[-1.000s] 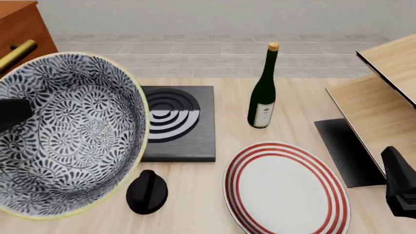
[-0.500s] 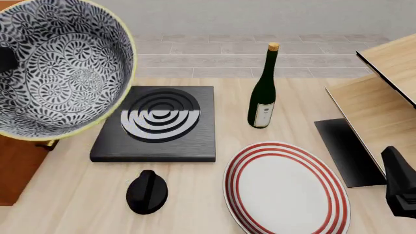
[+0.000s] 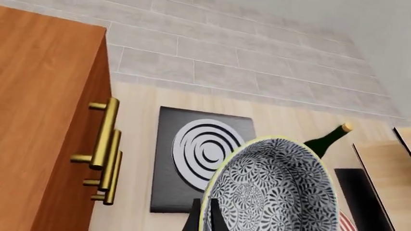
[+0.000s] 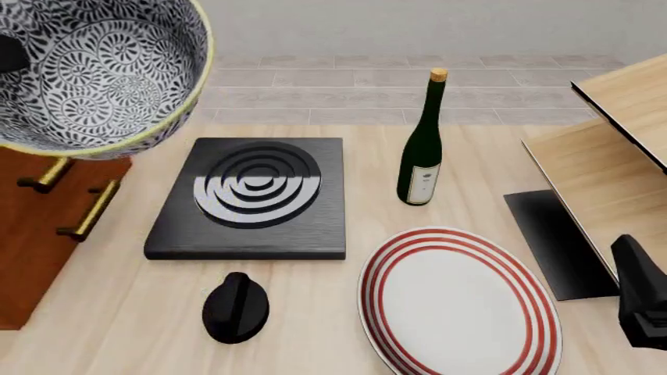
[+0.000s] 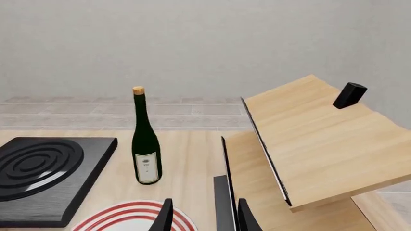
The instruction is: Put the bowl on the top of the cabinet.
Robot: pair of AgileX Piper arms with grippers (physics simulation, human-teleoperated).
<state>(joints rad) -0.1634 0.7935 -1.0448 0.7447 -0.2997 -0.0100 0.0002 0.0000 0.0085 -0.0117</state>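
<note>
The bowl (image 4: 99, 70), white with a dense black swirl pattern and a yellowish rim, hangs tilted high at the far left, above the reddish-brown cabinet (image 4: 37, 234) with brass handles. My left gripper (image 3: 204, 219) is shut on the bowl's rim; one dark finger (image 4: 11, 55) shows inside the bowl. In the left wrist view the bowl (image 3: 273, 187) is beside the cabinet (image 3: 45, 120), whose top face shows. My right gripper (image 5: 204, 219) is open and empty, low at the right (image 4: 641, 301).
A black burner slab (image 4: 250, 199) with concentric rings lies mid-table. A dark green bottle (image 4: 421, 144) stands behind a red-ringed white plate (image 4: 458, 301). A black mouse-like object (image 4: 234, 307) lies near the front. A pale wood shelf (image 4: 615, 156) stands at the right.
The bowl has risen and moved up-left in the front view, uncovering the cabinet front and handles below it. The right arm has not moved.
</note>
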